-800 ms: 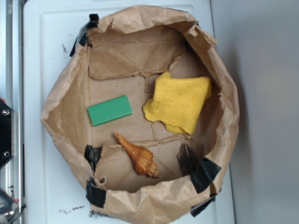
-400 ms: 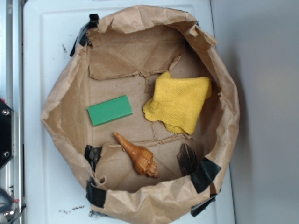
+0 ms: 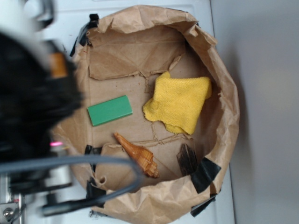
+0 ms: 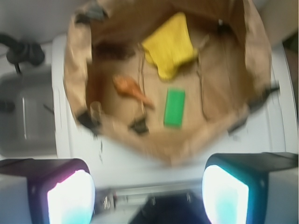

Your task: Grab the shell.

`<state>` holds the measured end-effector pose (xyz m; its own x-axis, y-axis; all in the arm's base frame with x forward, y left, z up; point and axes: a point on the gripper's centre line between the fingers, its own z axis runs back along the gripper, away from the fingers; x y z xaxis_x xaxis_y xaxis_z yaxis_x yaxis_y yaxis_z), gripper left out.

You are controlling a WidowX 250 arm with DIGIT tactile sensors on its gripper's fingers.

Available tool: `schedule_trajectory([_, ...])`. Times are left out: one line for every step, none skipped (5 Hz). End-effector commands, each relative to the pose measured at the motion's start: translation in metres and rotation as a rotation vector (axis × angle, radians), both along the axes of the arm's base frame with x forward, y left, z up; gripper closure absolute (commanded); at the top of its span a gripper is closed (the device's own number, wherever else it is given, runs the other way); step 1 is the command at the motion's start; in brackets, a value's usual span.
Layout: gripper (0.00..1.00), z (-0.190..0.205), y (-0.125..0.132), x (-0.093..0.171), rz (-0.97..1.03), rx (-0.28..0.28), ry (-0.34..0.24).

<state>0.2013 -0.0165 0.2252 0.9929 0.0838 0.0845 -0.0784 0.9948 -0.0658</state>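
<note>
Looming over the left side of the exterior view, the blurred black bulk of the robot arm [image 3: 32,107] hid the left wall of the brown paper bag [image 3: 224,93], with a grey cable [image 3: 93,161] looping from it across the bag's lower edge. Just right of the arm, a green block [image 3: 110,110] lay flat on the bag's floor. Below and slightly right of it rested the shell [image 3: 138,156], its pointed tip aimed up-left toward the block and its broad ribbed end near the bag's lower wall, nothing touching it. Further right, a yellow cloth [image 3: 180,102] sat crumpled against the right-hand side, and beneath it a small dark ridged object [image 3: 187,159] lay close to a patch of black tape [image 3: 205,173]. The bag stood on a white surface [image 3: 51,28].

From the wrist view, soft with blur, the gripper [image 4: 148,196] hung well back from the bag [image 4: 74,60], outside its near rim and not over any object. Its two fingers [image 4: 70,196] stood wide apart at the bottom corners of the frame, holding nothing. Beyond them, left to right, sat the shell [image 4: 131,89], the green block [image 4: 174,108], and the yellow cloth [image 4: 169,45] behind them.
</note>
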Motion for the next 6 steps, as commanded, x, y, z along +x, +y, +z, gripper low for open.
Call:
schedule_trajectory([0.0,-0.027,-0.002,0.069,-0.09,-0.029,-0.016])
schedule_trajectory([0.0,-0.064,-0.008,0.079,-0.242,-0.039,0.023])
schedule_trajectory([0.0,-0.064,-0.008,0.079,-0.242,-0.039,0.023])
schedule_trajectory([0.0,-0.064,-0.008,0.079,-0.242,-0.039,0.023])
schedule_trajectory([0.0,-0.093,0.015,0.059,-0.236,-0.027,0.061])
schedule_trajectory([0.0,-0.142,0.034,0.061,-0.228,0.083,0.0])
